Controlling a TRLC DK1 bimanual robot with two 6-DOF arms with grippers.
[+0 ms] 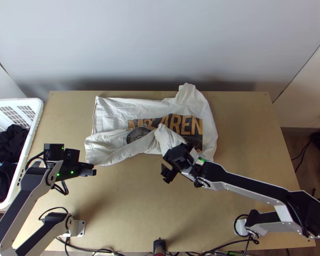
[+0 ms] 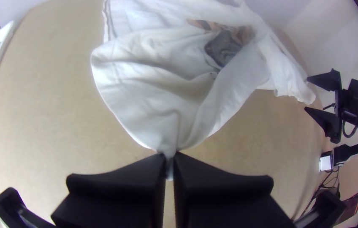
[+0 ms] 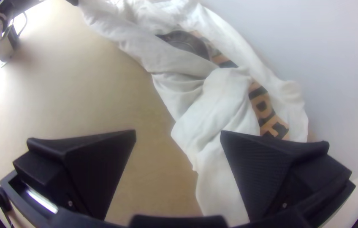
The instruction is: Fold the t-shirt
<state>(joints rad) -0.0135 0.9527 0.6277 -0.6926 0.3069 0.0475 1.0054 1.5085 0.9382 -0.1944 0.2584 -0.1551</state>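
Shirt (image 1: 117, 112): one, on the counter (image 1: 130, 205), near side folded loosely over the print. Left claw (image 2: 169, 155): clamped on shirt's near left part. Right claw (image 3: 178, 134): fingers apart, at near edge. Risk: one-sided pulling may twist the loose layer.

From my station I see a white t-shirt (image 1: 117, 107), its dark print panel (image 1: 196, 141) bearing golden-tan lettering (image 1: 197, 125); a light tan counter (image 1: 130, 205); a white laundry basket (image 1: 37, 112) with gridded slots; black and navy clothes (image 1: 11, 143); a pale grey wall (image 1: 160, 42).
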